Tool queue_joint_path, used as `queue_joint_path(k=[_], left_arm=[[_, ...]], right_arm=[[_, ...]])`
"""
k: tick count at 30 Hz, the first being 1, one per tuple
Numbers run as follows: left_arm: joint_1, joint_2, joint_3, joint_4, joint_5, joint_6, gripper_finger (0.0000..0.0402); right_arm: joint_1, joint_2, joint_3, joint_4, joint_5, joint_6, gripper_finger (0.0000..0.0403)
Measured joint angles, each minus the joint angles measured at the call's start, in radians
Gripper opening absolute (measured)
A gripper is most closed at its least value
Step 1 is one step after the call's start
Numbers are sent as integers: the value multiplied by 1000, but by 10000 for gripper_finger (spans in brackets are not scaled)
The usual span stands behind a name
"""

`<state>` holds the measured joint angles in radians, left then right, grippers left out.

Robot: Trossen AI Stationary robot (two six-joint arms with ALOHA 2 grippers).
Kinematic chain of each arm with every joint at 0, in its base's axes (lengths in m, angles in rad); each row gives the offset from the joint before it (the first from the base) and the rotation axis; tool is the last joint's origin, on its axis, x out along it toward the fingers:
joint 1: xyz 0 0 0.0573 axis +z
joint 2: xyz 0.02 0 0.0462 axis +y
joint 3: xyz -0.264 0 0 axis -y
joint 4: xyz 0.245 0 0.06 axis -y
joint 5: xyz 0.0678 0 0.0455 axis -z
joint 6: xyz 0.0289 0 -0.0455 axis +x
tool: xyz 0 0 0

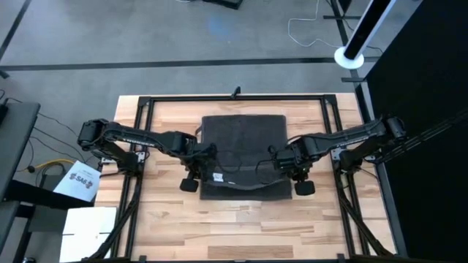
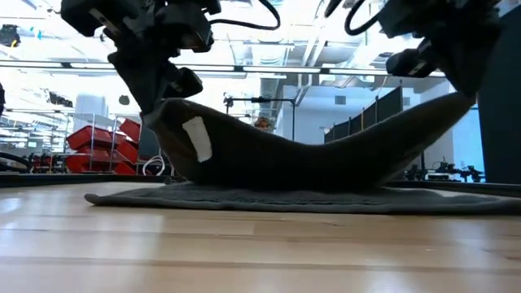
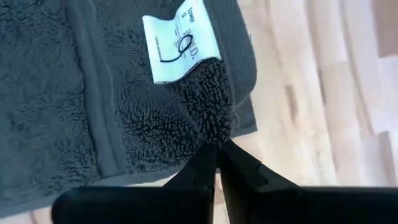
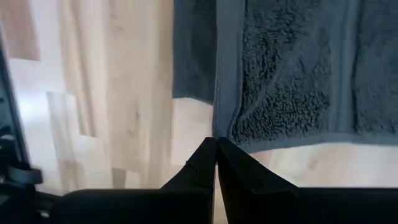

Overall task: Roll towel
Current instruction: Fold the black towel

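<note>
The dark grey towel (image 1: 245, 139) lies in the middle of the wooden table, and its far part rests flat. Its near edge is raised off the table between my two grippers. In the low view that edge sags in the middle (image 2: 326, 167) onto the flat part. The white tag (image 2: 196, 139) hangs near the towel's left corner. My left gripper (image 1: 210, 154) is shut on the towel's left side. My right gripper (image 1: 274, 157) is shut on its right side. My left gripper pinches the towel's hemmed edge at the corner beside the white tag (image 3: 221, 132) between its two fingers, coming in from the table's left. That corner is lifted clear of the table and the cloth hangs slack toward the middle. My right gripper pinches the towel's hemmed edge at the right corner (image 4: 222, 132) between its two fingers, coming in from the table's right. That corner is held high in the low view (image 2: 456, 102), and the cloth slopes down from it to the sagging middle.
A black metal frame (image 1: 238, 97) runs round the table's far, left and right sides. Bare wood (image 1: 241, 226) lies between the towel and the near edge. Papers (image 1: 79, 179) lie on a stand left of the table.
</note>
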<state>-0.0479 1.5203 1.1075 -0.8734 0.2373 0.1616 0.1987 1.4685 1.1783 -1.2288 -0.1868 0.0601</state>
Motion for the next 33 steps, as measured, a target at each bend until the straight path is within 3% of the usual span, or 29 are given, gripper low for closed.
queue_joint_path(k=[7,13,19,22,30,33], left_arm=[[18,4,-38,12,-7,2,0],[99,-48,71,-28,-57,15,0],[129,-83,158,-150,-60,69,0],[107,-74,134,-174,-59,72,0],[39,-67,-7,-16,-55,-9,0],[35,-67,-6,0,-55,-21,0]], right_arm=[[28,11,-80,37,20,30,0],[-20,-50,45,-62,130,72,0],[-29,-108,138,-126,132,101,0],[8,-107,115,-115,108,102,0],[81,-85,-47,108,68,161,0],[84,-84,-63,102,68,169,0]])
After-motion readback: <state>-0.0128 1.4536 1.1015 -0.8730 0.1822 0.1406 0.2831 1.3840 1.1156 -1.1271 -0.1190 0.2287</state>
